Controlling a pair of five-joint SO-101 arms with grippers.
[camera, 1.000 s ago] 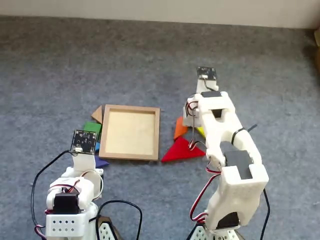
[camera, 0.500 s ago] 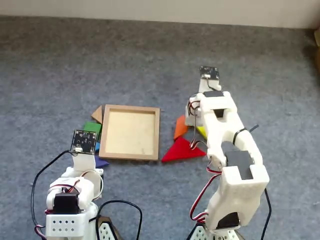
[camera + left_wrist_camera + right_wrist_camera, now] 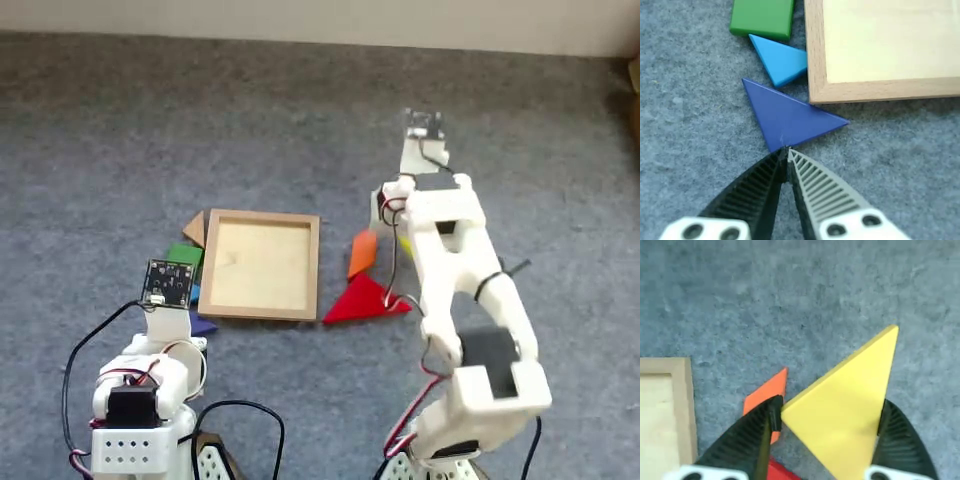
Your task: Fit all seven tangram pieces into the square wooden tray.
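R gripper (image 3: 829, 412) pinches yellow triangle (image 3: 840, 400) by its edges, over table (image 3: 790, 290) near orange piece (image 3: 765, 392). Could pivot or slip mid-carry, or snag tray (image 3: 318, 265) rim. L gripper (image 3: 786, 152) pressed together at navy triangle (image 3: 787, 117).

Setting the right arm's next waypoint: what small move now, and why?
Probably carry the yellow triangle across to the wooden tray: the right gripper holds it between both fingers, and the tray has no pieces in it yet.
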